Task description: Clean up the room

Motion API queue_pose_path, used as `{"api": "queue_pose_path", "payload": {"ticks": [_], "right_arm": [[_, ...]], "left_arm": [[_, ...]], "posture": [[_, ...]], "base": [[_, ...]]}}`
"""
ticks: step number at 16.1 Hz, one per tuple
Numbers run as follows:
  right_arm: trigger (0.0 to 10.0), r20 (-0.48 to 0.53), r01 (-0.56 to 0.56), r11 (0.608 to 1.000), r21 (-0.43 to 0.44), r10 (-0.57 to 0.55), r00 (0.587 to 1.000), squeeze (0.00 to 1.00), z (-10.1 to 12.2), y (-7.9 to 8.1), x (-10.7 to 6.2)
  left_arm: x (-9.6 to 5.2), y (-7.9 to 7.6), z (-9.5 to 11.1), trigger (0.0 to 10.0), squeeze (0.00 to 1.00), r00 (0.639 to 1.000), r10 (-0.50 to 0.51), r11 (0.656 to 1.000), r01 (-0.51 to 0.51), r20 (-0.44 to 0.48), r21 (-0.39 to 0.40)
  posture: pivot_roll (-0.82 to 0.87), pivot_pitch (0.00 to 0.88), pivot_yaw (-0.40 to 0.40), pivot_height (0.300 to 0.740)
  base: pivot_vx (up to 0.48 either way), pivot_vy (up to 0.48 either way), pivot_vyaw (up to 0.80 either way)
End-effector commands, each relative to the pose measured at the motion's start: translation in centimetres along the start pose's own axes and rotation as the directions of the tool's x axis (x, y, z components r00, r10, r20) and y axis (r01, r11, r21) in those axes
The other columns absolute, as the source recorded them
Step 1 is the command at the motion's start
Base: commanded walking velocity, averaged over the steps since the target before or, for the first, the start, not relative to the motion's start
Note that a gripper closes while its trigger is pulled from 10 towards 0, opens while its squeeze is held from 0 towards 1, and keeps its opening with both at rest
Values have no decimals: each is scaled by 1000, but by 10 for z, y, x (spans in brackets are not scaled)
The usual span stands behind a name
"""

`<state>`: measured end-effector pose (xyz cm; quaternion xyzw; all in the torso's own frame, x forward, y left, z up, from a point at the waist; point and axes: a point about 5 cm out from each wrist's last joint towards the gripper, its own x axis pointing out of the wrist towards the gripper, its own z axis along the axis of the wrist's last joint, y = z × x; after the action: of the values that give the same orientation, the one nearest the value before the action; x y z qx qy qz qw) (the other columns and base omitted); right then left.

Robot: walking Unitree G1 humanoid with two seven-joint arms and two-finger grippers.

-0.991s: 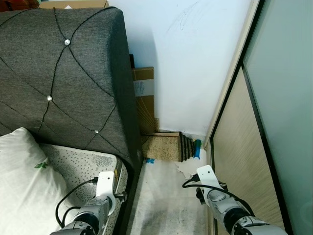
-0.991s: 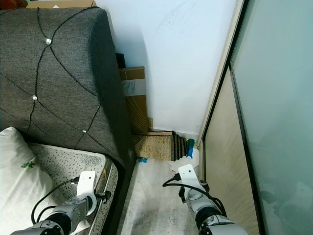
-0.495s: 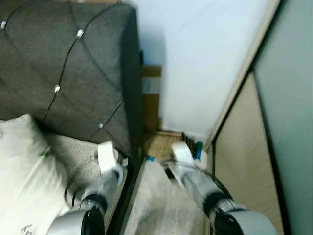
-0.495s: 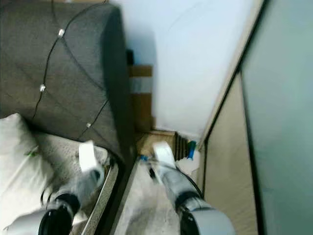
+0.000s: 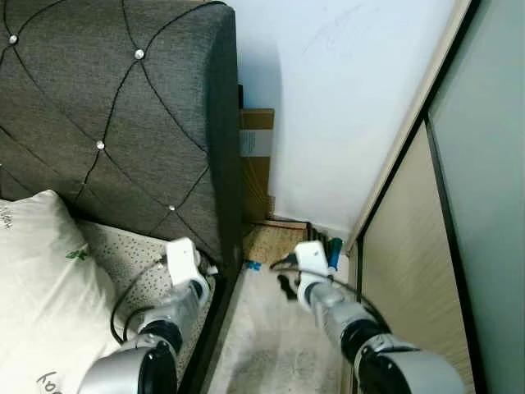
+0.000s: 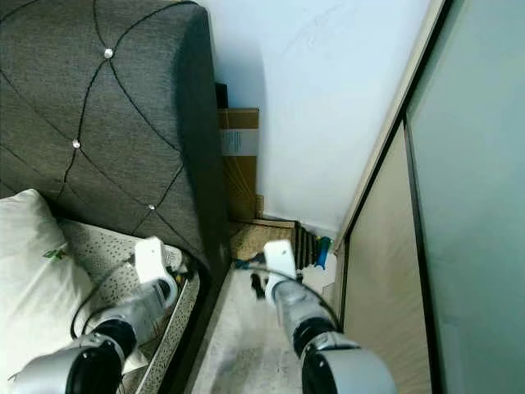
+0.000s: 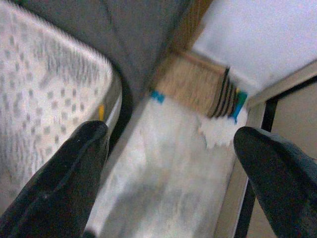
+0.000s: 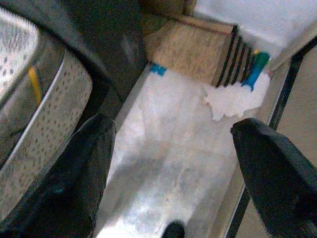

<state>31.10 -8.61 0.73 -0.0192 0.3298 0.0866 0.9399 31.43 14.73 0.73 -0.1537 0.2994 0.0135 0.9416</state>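
Note:
A crumpled white paper (image 8: 233,96) lies on the pale floor (image 8: 163,148) in the corner, beside a blue-green stick-like object (image 8: 255,69) and a tan mat (image 8: 190,49) with a black ribbed edge. A small blue scrap (image 8: 157,68) sits at the mat's near corner. My right gripper (image 8: 173,134) hangs open over the floor strip, short of these things, with nothing between its fingers. My left gripper (image 7: 171,144) is open too, above the mattress edge (image 7: 44,99) and the same strip. Both silver arms reach forward, the left arm (image 5: 176,308) over the bed, the right arm (image 5: 328,304) over the floor.
A grey tufted headboard (image 5: 123,123) and a white pillow (image 5: 41,279) fill the left. A cardboard box (image 5: 256,156) stands behind the headboard against the white wall. A wardrobe with a sliding door (image 5: 410,263) bounds the right. The floor strip between is narrow.
The camera has shifted, with blur in between. Both arms have come up and forward, and the right arm has swung left over the floor strip.

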Motion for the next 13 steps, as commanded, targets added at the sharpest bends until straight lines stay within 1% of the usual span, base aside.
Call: {"api": "queue_pose_path", "payload": {"ticks": [1, 2, 3, 4, 5, 6, 7, 8, 9, 10, 11, 12, 13], "right_arm": [[10000, 89, -17, 1000, 21, 15, 996, 0, 23, 1, 1], [10000, 158, -42, 998, 42, 35, 987, 0, 41, 2, 0], [10000, 213, -59, 995, 78, 41, 976, 0, 56, -1, -1], [10000, 252, -73, 993, 88, 49, 966, 0, 65, -3, -2], [10000, 319, -104, 992, 70, 76, 945, 0, 78, -3, -5], [10000, 358, -105, 993, 51, 80, 930, 0, 81, -5, -7], [10000, 397, -90, 996, 2, 82, 914, 0, 79, -7, -10], [10000, 426, -139, 990, -8, 129, 896, 0, 74, -6, -14], [10000, 450, -180, 983, -24, 171, 876, 0, 70, -5, -20], [10000, 465, -141, 986, -85, 164, 870, 0, 70, -8, -27], [10000, 473, -158, 984, -84, 179, 862, 0, 71, -9, -31], [10000, 510, -137, 983, -119, 179, 841, 0, 68, -14, -43], [10000, 517, -124, 987, -100, 158, 842, 0, 61, -22, -55]], "left_arm": [[1, 1, 20, 10000, 0, 997, -19, 999, 16, 73, 36], [0, 7, 33, 10000, 0, 993, -24, 998, 18, 117, 53], [-1, 12, 42, 10000, 0, 986, -42, 998, 35, 163, 45], [-3, 12, 46, 10000, 0, 977, -67, 997, 55, 205, 61], [-9, 4, 49, 10000, 0, 941, -130, 988, 95, 314, 124], [-24, -5, 46, 10000, 0, 896, -194, 972, 120, 400, 203], [-44, -11, 40, 10000, 0, 858, -223, 955, 96, 463, 282], [-66, -13, 33, 10000, 0, 828, -261, 927, 71, 496, 369], [-82, -12, 29, 10000, 0, 802, -324, 931, 177, 501, 318], [-91, -9, 31, 10000, 0, 801, -294, 939, 142, 521, 312], [-98, -9, 34, 10000, 0, 802, -278, 946, 132, 529, 298], [-107, -7, 39, 10000, 0, 802, -219, 961, 78, 555, 266], [-116, 0, 43, 10000, 0, 791, -169, 968, 22, 589, 248]], "posture": [[53, 0, -13, 740], [54, 0, -12, 740], [51, 0, -7, 740], [48, 0, -5, 740], [47, 0, -5, 740], [51, 0, -9, 740], [53, 0, -14, 740], [49, 0, -19, 740], [50, 0, -26, 740], [48, 0, -31, 740], [48, 0, -32, 740], [46, 0, -28, 740], [43, 0, -26, 740]], "base": [[0, 0, 0], [0, 0, 0], [0, 0, 0], [0, 0, 0], [0, 0, 0], [0, 0, 0], [0, 0, 0], [0, 0, 0], [0, 0, 0], [0, 0, 0], [0, 0, 0], [0, 0, 0], [0, 0, 0]]}}
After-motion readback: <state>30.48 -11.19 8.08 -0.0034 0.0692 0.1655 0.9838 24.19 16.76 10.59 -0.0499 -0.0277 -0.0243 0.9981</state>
